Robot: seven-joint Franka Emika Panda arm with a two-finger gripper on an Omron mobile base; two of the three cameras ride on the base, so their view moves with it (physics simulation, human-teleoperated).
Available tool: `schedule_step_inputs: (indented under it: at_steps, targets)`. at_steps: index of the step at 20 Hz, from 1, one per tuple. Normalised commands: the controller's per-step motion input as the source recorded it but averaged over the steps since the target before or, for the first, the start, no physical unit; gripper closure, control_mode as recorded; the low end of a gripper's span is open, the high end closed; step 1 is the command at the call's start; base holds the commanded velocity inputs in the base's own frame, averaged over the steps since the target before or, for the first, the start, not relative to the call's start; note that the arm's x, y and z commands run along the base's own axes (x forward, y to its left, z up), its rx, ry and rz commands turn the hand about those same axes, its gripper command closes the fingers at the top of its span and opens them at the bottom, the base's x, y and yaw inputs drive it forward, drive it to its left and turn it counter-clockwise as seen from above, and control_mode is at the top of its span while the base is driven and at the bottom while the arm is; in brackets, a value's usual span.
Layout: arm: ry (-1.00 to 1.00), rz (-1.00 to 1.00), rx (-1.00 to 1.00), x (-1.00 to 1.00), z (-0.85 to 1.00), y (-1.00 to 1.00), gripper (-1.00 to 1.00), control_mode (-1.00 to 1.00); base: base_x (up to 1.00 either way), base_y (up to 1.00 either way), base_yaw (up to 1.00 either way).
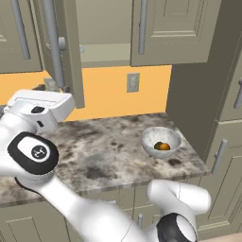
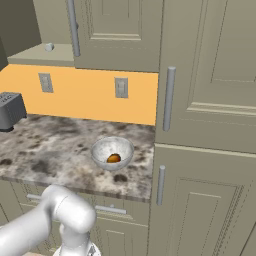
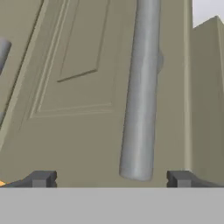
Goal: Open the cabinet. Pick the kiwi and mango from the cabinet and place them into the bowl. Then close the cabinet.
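Fingers (image 3: 111, 178) spread, empty, at cabinet (image 3: 78, 87) handle (image 3: 141, 92) | bowl (image 1: 161, 141): mango (image 1: 163, 146)

One bowl (image 1: 160, 141), one mango (image 1: 163, 146), two wall outlets (image 2: 121, 87), one toaster (image 2: 10, 110).

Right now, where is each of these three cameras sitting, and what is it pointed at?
Left base view: behind the arm's left, looking down at the counter, the bowl and the half-open cabinet; white arm at lower left.
Right base view: behind its right, facing the same counter and bowl; arm at lower left.
Hand view: on the hand, close to a cabinet door's bar handle; the jaws' fingertips stand wide apart.
Shared: both base views show the bowl holding an orange fruit.
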Motion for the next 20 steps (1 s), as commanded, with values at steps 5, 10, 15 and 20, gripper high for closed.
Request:
schedule_step_inputs:
  at_steps: [5, 10, 15, 20]
  targets:
    - [-0.21, -0.07, 0.15, 0.28, 0.1, -0.7, -1.0, -1.0, 0.0, 0.0, 0.0]
    - [-0.17, -0.11, 0.09, 0.53, 0.0, -0.67, -1.0, -1.0, 0.0, 0.0, 0.0]
    - [-0.12, -0.11, 0.05, 0.99, -0.04, -0.65, -1.0, -1.0, 0.0, 0.0, 0.0]
    - [-0.06, -0.1, 0.04, 1.0, -0.11, -0.71, -1.0, -1.0, 0.0, 0.0, 0.0]
